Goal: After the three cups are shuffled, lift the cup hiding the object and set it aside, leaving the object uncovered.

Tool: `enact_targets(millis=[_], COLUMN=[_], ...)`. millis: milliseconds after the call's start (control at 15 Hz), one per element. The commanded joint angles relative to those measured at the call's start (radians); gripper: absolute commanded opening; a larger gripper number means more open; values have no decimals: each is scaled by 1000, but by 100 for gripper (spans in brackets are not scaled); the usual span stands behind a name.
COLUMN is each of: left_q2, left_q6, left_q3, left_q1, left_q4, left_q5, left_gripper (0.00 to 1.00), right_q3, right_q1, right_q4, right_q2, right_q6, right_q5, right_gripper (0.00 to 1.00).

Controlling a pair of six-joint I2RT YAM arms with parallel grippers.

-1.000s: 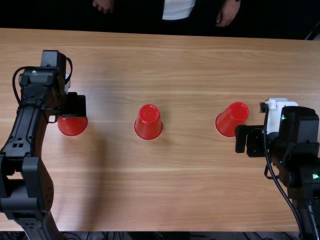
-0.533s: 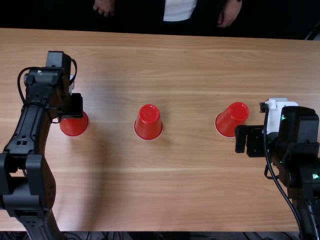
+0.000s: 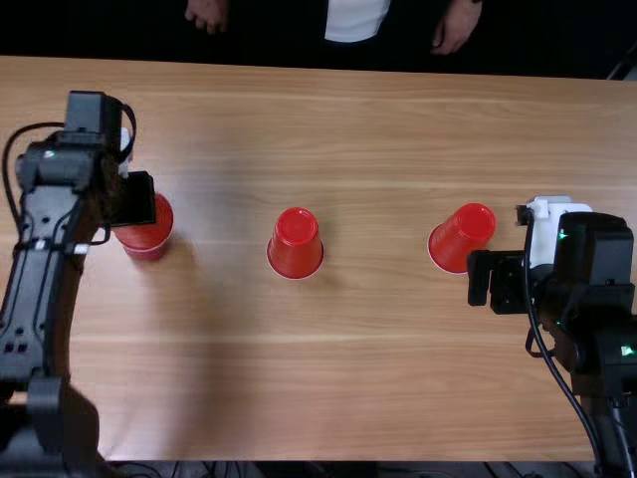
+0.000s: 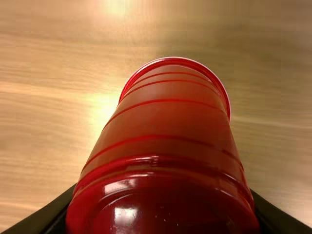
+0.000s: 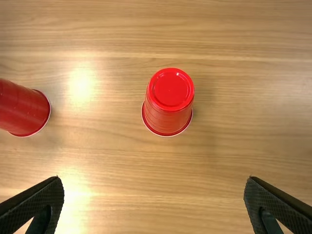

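Three red cups are upside down. My left gripper is shut on the left cup, which hangs tilted just above the table. In the left wrist view this cup hides the wood below it, with my black fingers at its sides. The middle cup and the right cup stand on the table. My right gripper hovers open just near of the right cup, holding nothing. The right wrist view looks down on one standing cup and another cup beside it.
A person stands behind the table's far edge with hands off the cups. Bare wood lies between the cups and along the near side.
My left gripper has risen and shifted a little toward the far side, taking the left cup off the table. The right arm and the other two cups have stayed put.
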Motion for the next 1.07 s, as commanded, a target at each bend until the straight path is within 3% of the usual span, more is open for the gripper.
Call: enact_targets(millis=[0, 200, 600, 1000], left_q2=[-82, -189, -227, -171], left_q6=[-26, -37, -34, -34], left_q3=[8, -1, -123, -284], left_q1=[11, 93, 304, 329], left_q4=[-6, -6, -6, 13], left_q5=[4, -14, -18, -18], left_gripper=[8, 10, 13, 22], right_q3=[-18, -17, -15, -1], right_q1=[14, 14, 14, 14], right_q4=[1, 1, 1, -1], right_q2=[-14, -14, -17, -16], right_q6=[3, 3, -3, -4], right_q5=[-7, -7, -7, -3], right_gripper=[100, 100, 100, 100])
